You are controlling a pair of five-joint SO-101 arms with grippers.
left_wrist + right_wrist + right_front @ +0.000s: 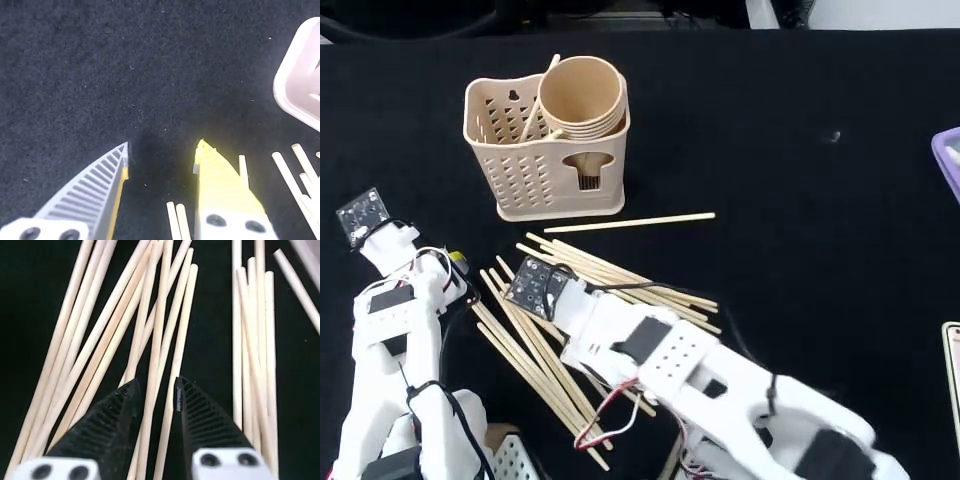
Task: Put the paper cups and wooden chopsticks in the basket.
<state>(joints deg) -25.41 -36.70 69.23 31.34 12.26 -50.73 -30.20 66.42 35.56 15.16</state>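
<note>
In front of the basket (535, 180), the right gripper (156, 382) stands narrowly spread astride two of the scattered wooden chopsticks (100, 330). The step in hand looks like chopstick pickup, and next it must pinch and lift. Left of these, the left gripper (164, 145) hangs spread and empty. The paper cups (582, 95) sit stacked inside the basket. Black cloth (800, 200) runs beyond it.

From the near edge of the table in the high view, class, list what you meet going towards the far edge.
First the pile of chopsticks → then the single chopstick lying crosswise → then the basket, with the stack of paper cups inside it.
</note>
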